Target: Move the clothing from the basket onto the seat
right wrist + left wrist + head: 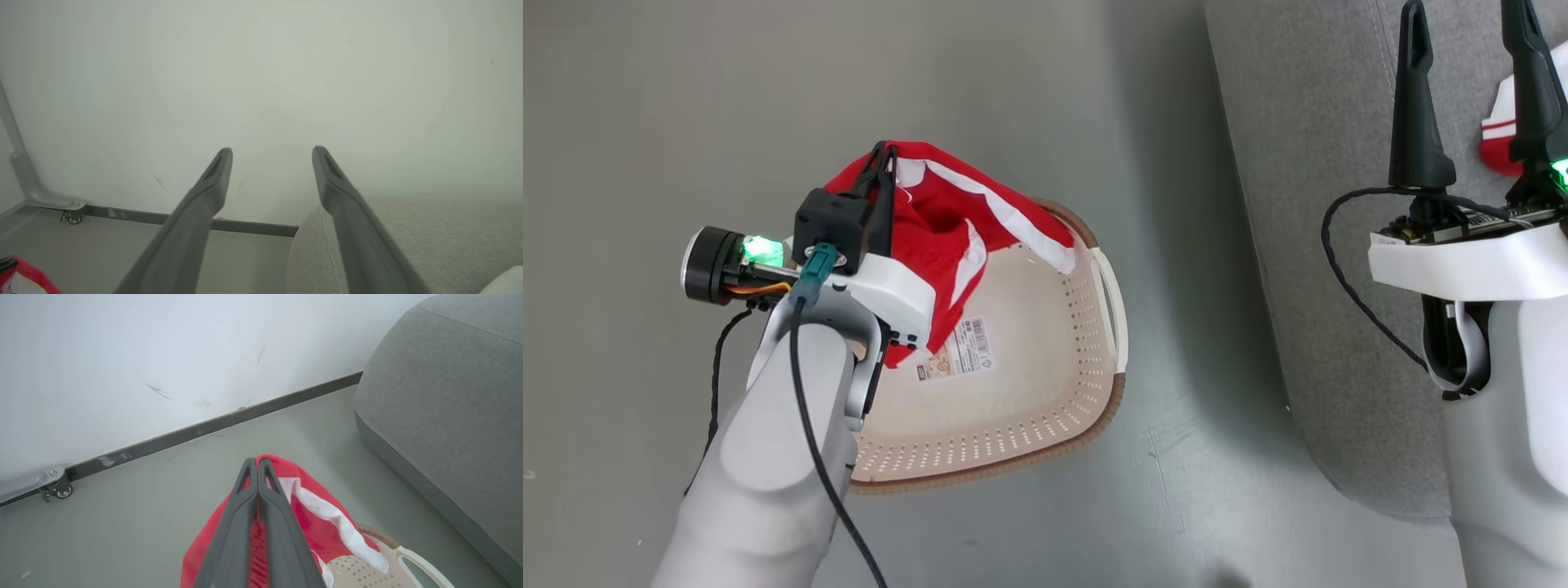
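- The left pincer [885,155] is clenched on a fold of a red garment [947,220] with white stripes. Its forearm rises from the lower left, above the basket [1029,384].
- The garment hangs from the fingers over the basket. One white-edged corner seems to touch the far rim, but this is hard to judge.
- The basket stands on the floor [645,122], beside the grey sofa [1307,163].
- The right pincer [1462,16] is released and holds nothing. Its fingers are wide apart and point forward over the sofa.
- A second garment [1499,143], red and white, lies on the sofa.

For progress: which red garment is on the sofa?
The red, white-striped garment on the grey woven sofa, far right; the other hangs from the left hand over the cream perforated basket.
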Motion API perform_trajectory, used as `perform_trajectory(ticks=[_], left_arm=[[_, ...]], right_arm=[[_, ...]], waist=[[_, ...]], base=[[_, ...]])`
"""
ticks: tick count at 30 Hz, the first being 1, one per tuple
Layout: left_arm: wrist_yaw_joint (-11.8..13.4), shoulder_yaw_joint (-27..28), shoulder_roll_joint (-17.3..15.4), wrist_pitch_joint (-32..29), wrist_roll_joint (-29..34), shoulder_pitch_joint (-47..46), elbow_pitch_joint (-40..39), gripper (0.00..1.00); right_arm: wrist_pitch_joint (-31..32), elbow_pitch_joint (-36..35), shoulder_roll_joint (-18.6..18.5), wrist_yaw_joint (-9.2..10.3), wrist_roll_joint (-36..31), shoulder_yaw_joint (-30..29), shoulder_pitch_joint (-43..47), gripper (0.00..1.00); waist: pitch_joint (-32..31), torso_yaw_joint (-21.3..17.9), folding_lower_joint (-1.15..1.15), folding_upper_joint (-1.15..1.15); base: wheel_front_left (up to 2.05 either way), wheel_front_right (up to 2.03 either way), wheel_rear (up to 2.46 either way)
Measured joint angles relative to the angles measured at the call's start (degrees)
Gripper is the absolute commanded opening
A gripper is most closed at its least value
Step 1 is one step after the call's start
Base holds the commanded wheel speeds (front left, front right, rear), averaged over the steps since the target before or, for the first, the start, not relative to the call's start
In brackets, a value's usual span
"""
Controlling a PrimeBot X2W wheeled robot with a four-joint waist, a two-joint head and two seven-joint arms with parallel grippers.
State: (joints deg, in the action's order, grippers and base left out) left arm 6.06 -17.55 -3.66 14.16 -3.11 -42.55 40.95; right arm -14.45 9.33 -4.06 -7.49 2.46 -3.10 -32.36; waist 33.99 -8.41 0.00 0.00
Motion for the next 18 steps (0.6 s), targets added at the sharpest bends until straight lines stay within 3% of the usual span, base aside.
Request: perform_trajectory(ticks=[18], left_arm=[[1.1,6.0,-0.1,0.1,-4.4,7.5,-12.9,0.00]], right_arm=[[0.0,1.9,-1.1,0.00,-0.5,-0.4,3.2,1.00]], waist=[[-8.1,3.5,0.00,0.00]], base=[[0.00,0.00,0.00]])
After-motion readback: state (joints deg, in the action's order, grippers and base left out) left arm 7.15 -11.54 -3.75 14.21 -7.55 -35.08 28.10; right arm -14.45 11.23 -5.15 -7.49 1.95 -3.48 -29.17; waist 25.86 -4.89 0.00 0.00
